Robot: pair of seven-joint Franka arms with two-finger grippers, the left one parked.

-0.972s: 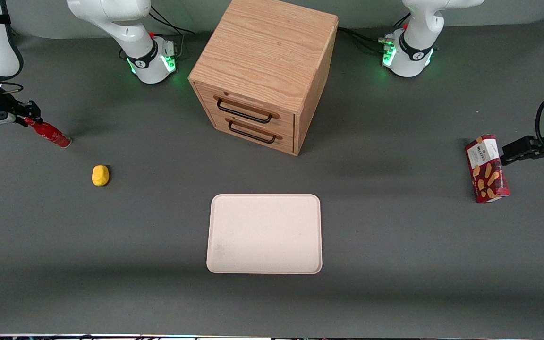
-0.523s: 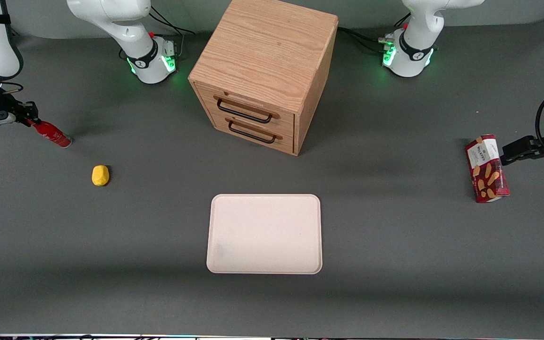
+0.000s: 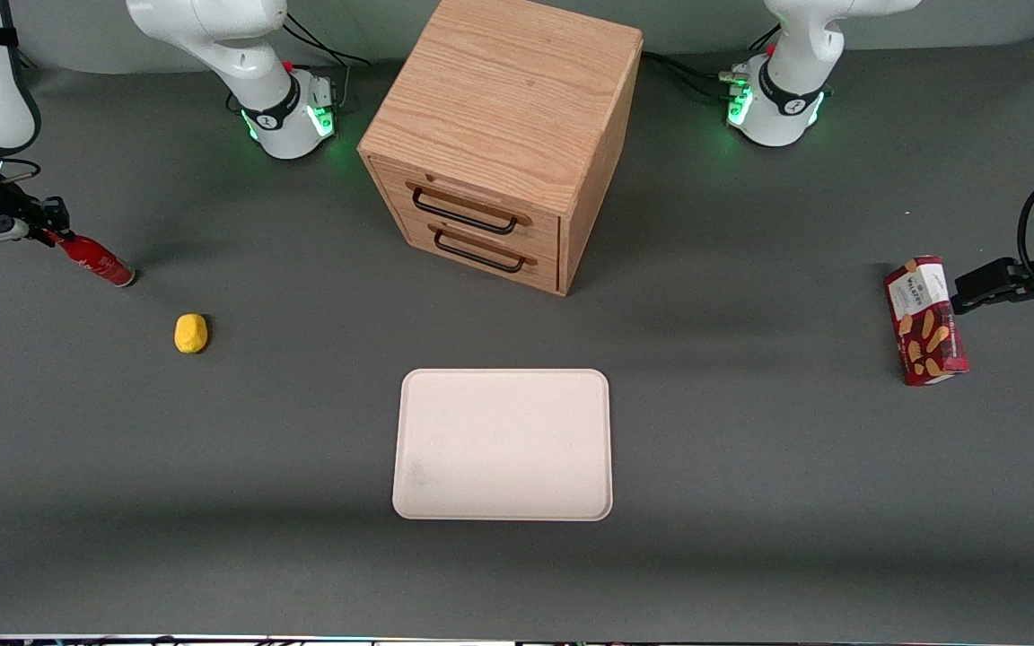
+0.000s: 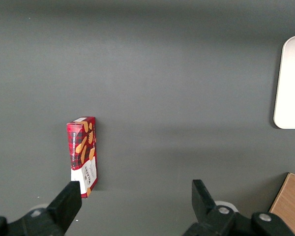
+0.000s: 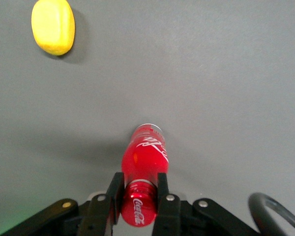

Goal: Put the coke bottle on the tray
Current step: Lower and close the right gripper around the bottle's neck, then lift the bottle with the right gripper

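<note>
The coke bottle (image 3: 97,261), slim, glossy red with white lettering, is at the working arm's end of the table. It is upright, its base low by the table surface and its capped end raised. My right gripper (image 3: 48,232) is shut on its neck and cap. In the right wrist view the two black fingers (image 5: 162,189) press both sides of the cap, and the bottle body (image 5: 143,155) points away from the gripper (image 5: 139,191). The pale cream-pink tray (image 3: 503,444) lies flat at mid-table, nearer to the front camera and well away from the bottle; its edge also shows as the tray (image 4: 291,83).
A yellow lemon-like object (image 3: 190,333) lies between bottle and tray, near the bottle; it shows as the yellow object (image 5: 53,25). A wooden two-drawer cabinet (image 3: 499,135) stands mid-table. A red snack box (image 3: 925,320) lies toward the parked arm's end.
The gripper has shifted slightly toward the table's edge, keeping its hold on the bottle. The bottle has come a touch nearer to the front camera.
</note>
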